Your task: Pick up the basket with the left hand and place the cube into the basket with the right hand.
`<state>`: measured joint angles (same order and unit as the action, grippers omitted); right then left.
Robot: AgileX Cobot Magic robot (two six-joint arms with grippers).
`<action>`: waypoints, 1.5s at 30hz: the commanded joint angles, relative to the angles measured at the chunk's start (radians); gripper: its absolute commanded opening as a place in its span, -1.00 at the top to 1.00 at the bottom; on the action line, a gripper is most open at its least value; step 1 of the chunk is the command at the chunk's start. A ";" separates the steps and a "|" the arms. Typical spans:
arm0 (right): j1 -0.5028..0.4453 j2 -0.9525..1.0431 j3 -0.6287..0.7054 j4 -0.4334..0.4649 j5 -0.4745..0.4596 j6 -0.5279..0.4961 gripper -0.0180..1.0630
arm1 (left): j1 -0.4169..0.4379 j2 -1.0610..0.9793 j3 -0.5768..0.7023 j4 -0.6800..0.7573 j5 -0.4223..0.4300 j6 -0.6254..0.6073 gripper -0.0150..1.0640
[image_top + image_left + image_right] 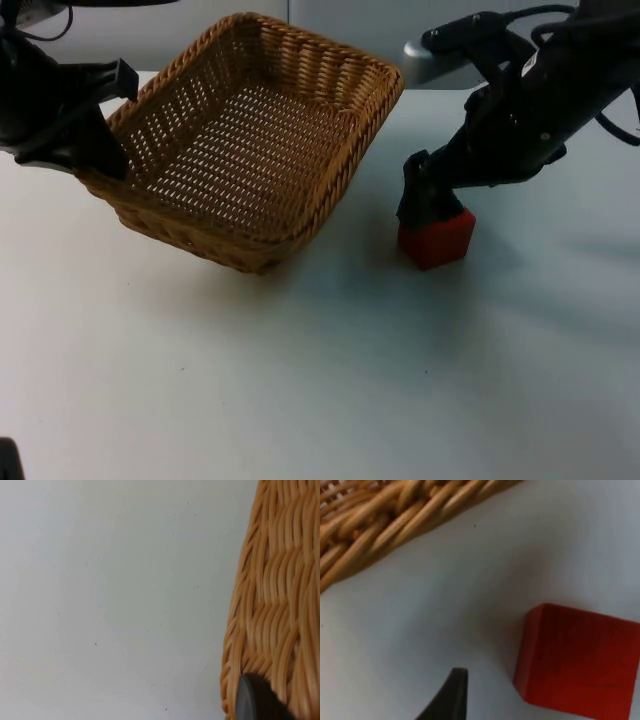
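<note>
Basket, woven of tan wicker, is hanging tilted above the white worktop, its left end raised and its near right corner dipping lowest over its own shadow. The left gripper is clamping that raised left rim, fingers closed on the weave; in the left wrist view one black fingertip is pressing against the wicker wall. The red cube is sitting on the worktop just beside the basket's right side, apart from it. The right gripper is standing directly over the cube, touching its top rear. In the right wrist view one finger is standing beside the cube with a gap between, so the fingers are spread.
</note>
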<state>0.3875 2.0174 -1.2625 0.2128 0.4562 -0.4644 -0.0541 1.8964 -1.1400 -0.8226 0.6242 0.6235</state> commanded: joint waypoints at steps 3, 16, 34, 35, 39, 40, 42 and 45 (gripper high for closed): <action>0.004 0.036 -0.008 0.005 -0.013 -0.007 -0.98 | 0.002 -0.015 -0.002 -0.031 -0.009 -0.003 0.98; 0.004 0.112 -0.008 0.003 -0.094 -0.007 -0.53 | 0.002 -0.015 -0.002 -0.031 -0.009 -0.003 0.98; -0.029 -0.083 -0.255 -0.496 -0.017 0.498 0.97 | 0.002 -0.015 -0.002 -0.034 -0.013 -0.003 0.98; -0.021 -0.089 -0.292 -0.491 -0.005 0.508 0.97 | 0.002 -0.015 -0.002 -0.034 -0.013 -0.003 0.98; 0.020 -0.091 -0.350 -0.342 -0.004 0.464 0.97 | 0.002 -0.015 -0.002 -0.034 -0.013 -0.003 0.98; 0.046 -0.084 -0.354 -0.229 -0.015 0.341 0.97 | 0.002 -0.015 -0.002 -0.034 -0.013 -0.003 0.98; 0.062 -0.070 -0.354 -0.157 -0.017 0.279 0.97 | 0.002 -0.015 -0.002 -0.034 -0.013 -0.003 0.98; 0.106 -0.034 -0.354 -0.051 -0.029 0.197 0.97 | 0.002 -0.015 -0.002 -0.034 -0.013 -0.003 0.98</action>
<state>0.4655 1.9599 -1.6113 0.0782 0.4403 -0.1931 -0.0541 1.8964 -1.1400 -0.8244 0.6168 0.6235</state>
